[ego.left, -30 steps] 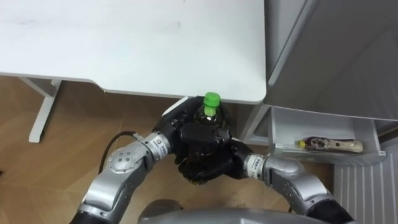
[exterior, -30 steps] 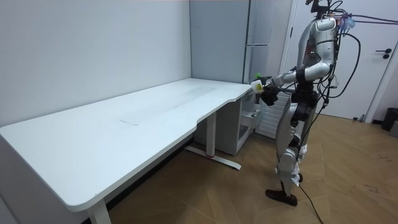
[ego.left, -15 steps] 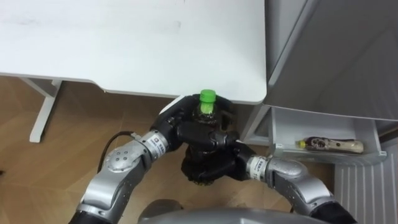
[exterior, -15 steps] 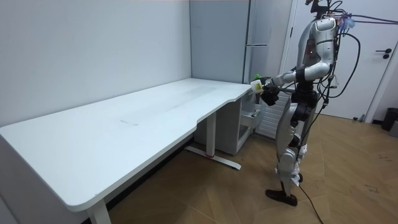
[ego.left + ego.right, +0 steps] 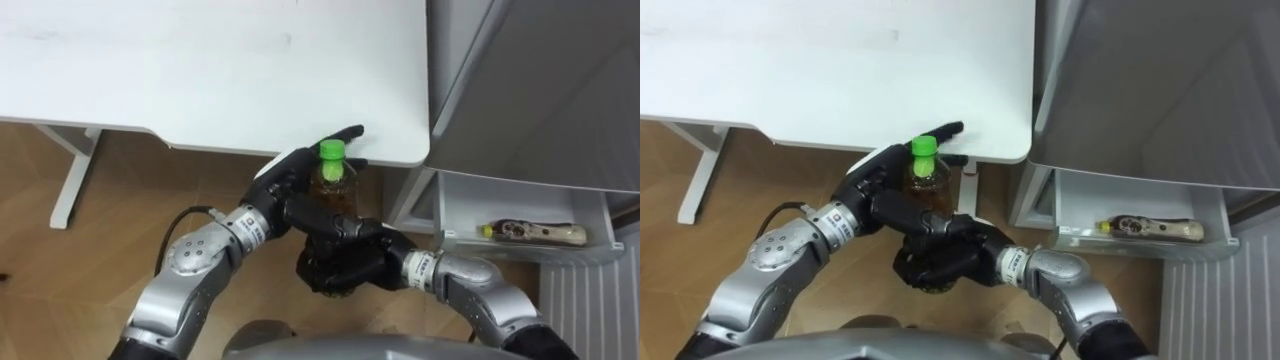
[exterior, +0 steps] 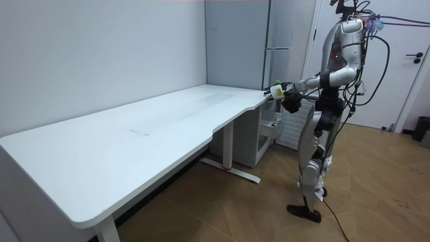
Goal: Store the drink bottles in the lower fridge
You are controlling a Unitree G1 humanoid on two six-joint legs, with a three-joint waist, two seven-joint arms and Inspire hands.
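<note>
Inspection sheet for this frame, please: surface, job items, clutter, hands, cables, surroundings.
Surface: white desk; the robot stands at its end, beside the fridge.
Job's things: green-capped bottle, upright, held in front of the desk edge; second bottle lying on its side in the open lower fridge drawer.
Clutter: nothing seen.
Hands: left hand open, fingers straight behind the bottle's neck; right hand with fingers curled round the bottle's lower body.
Cables: nothing seen apart from the robot's own.
Surroundings: wooden floor; grey fridge door above the drawer; white door behind the robot.
</note>
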